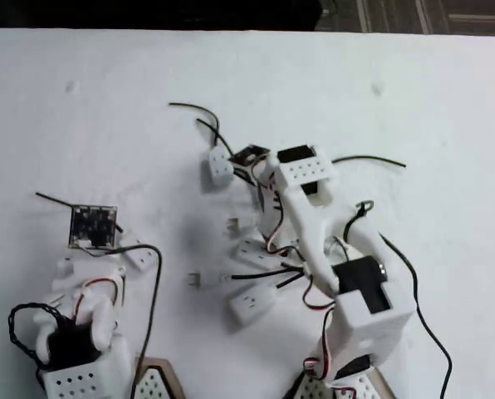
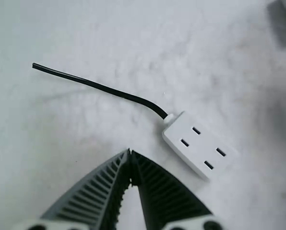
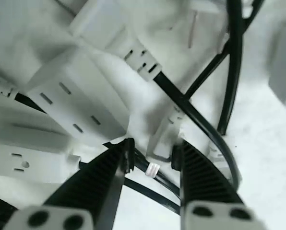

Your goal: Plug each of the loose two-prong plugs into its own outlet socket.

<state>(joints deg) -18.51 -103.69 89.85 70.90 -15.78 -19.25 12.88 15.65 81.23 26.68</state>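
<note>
In the right wrist view, a tangle of white socket blocks (image 3: pixel 80 105), plugs and black cords (image 3: pixel 191 110) on the white table (image 3: pixel 270 158); one small white plug (image 3: pixel 161 141) between the fingers (image 3: pixel 109 167) of the right gripper (image 3: pixel 152 160); fingers apart, one on each side of that plug; cannot tell whether pressing on it.

From above, the same cluster mid-table under the right arm (image 1: pixel 314 220); a near socket block (image 1: pixel 252 303) on the side toward the arm bases; a far socket block (image 1: pixel 220 165) on the opposite side, with a cord curling away; a loose plug (image 1: pixel 196 280) lying just beside the cluster, touching nothing.

Off to the left, a lone socket block (image 2: pixel 198 146) flat on the table, holes up, its own black cord (image 2: pixel 95 86) trailing away; near the left gripper (image 2: pixel 130 155) but apart from it; tips pressed together on nothing; left arm (image 1: pixel 81 341) low at the near corner.
</note>
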